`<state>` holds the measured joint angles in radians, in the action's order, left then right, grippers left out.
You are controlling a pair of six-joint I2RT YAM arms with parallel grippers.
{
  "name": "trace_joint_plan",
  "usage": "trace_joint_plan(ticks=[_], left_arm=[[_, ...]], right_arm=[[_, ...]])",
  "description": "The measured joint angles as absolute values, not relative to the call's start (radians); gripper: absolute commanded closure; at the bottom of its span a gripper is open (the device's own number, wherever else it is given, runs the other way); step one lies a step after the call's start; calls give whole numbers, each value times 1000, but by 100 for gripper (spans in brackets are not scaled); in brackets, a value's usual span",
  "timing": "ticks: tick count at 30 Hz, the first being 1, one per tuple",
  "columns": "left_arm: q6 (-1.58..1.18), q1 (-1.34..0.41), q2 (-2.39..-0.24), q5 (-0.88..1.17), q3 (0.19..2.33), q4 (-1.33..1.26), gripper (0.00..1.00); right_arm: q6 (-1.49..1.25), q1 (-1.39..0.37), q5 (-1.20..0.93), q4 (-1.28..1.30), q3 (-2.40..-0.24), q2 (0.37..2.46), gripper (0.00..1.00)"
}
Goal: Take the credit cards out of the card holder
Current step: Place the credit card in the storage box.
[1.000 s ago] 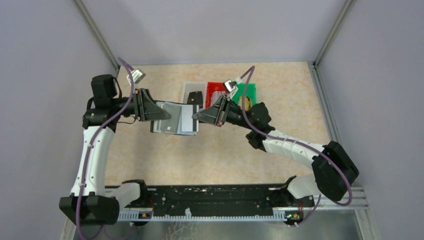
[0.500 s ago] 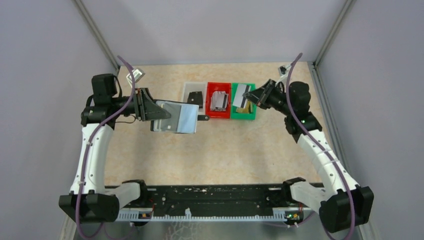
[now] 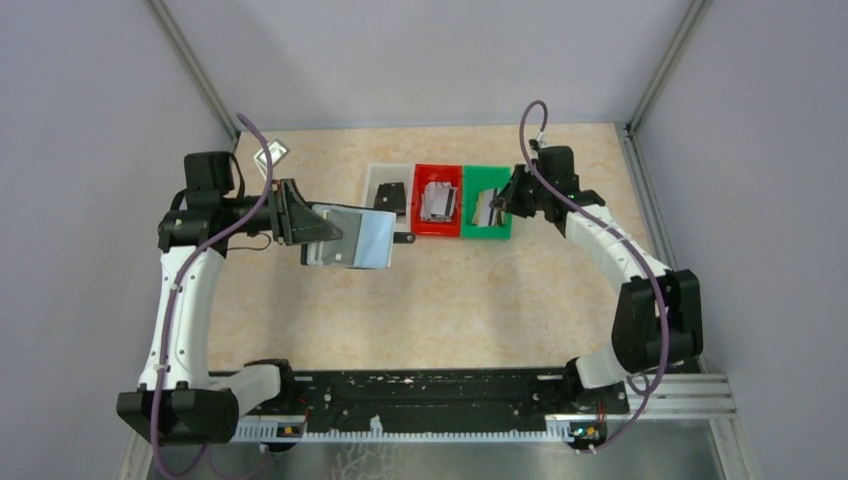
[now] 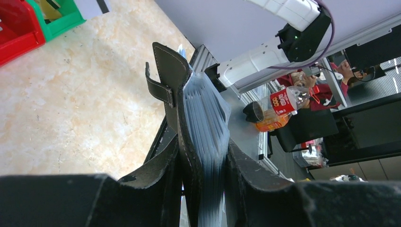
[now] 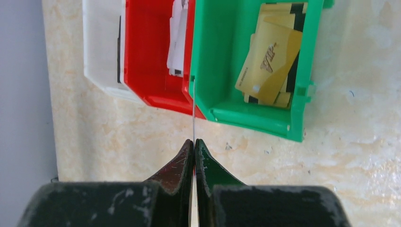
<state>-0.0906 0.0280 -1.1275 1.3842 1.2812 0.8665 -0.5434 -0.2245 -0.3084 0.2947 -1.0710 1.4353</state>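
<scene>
Three bins in a row at the far middle of the table [image 3: 450,300]: white bin [image 3: 378,180] left, red bin [image 3: 437,172] centre, green bin [image 3: 488,172] right, walls touching. Open tabletop near, left and right of the row; enclosure walls close on both flanks. Silvery credit cards [image 3: 438,200] heaped in red; gold credit cards [image 5: 269,56] in green.

Left gripper [image 3: 315,228]: reaches rightward from a raised, bent arm; partly spread and clamped on the card holder [image 3: 355,237]. Holder aloft just left of the bins, clear of the table, pale sleeves fanned, strap tab pointing right.

Right gripper [image 3: 500,205]: comes in from the right on a bent arm; tips pinched tight on a single card [image 5: 193,109], edge-on, over the green bin.
</scene>
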Motion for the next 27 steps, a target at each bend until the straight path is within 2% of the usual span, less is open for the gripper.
trace_joint_plan(ticks=[5,15,27], left_arm=[[-76,28,-1127,1384,1296,875,100],[-75,28,-1127,1383,1298,876,100],[-78,28,-1123,1383,1306,877,100]], right_arm=[[-554,-245,-318,270,-1151,1523,100],[-559,-390,-303,253,-1491,1794,100],[-542,-451,-247,301,-1652,2066,100]])
